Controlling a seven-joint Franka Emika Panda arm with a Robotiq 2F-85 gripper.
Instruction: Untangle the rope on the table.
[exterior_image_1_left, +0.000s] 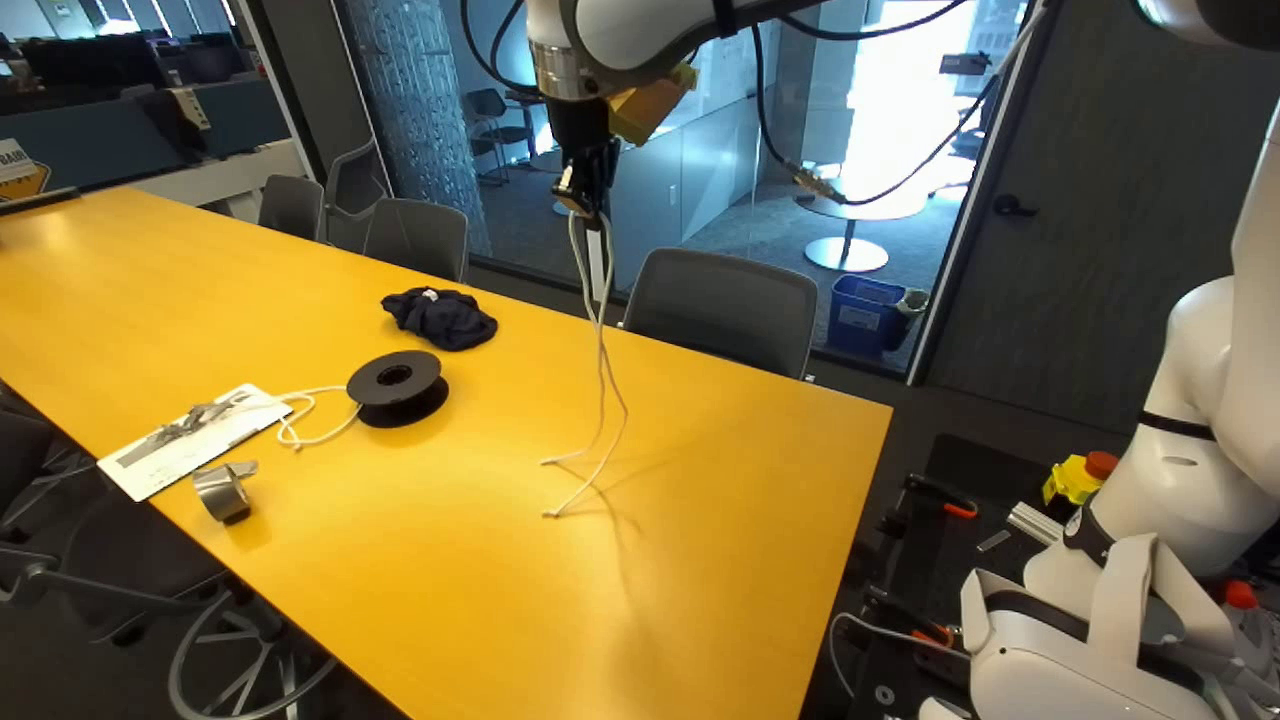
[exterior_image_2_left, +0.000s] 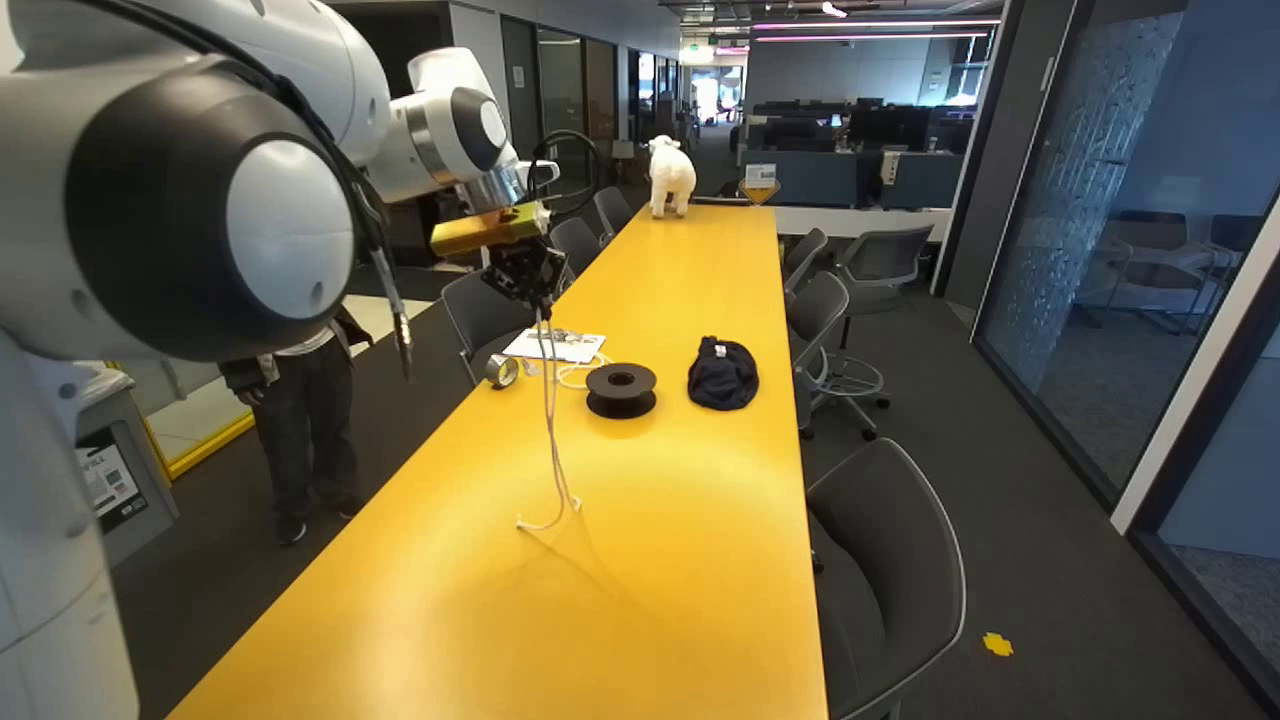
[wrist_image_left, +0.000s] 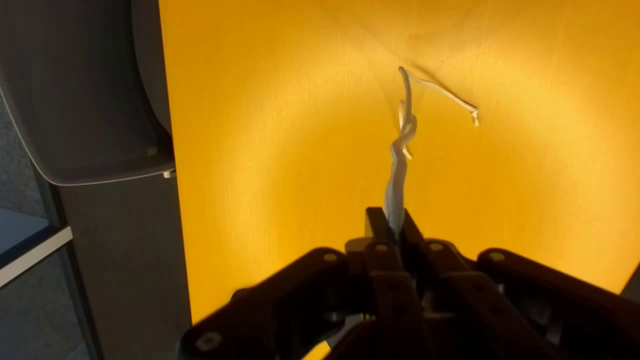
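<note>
A thin white rope (exterior_image_1_left: 601, 345) hangs down from my gripper (exterior_image_1_left: 587, 205) over the yellow table (exterior_image_1_left: 720, 480). My gripper is shut on the rope and holds it well above the table. In both exterior views the rope hangs as two strands, crossing partway down, with both ends low at the table; it also shows in an exterior view (exterior_image_2_left: 552, 430). In the wrist view the rope (wrist_image_left: 397, 180) runs out from between the fingers (wrist_image_left: 392, 216). Its strands overlap there, and one knotted end (wrist_image_left: 474, 114) lies off to the right. The part inside the jaws is hidden.
A black spool (exterior_image_1_left: 397, 390) with more white cord (exterior_image_1_left: 318, 437), a white printed sheet (exterior_image_1_left: 190, 440), a roll of silver tape (exterior_image_1_left: 222, 492) and a dark cloth (exterior_image_1_left: 440, 318) are on the table. A white toy sheep (exterior_image_2_left: 671, 178) stands at its far end. Chairs line both sides.
</note>
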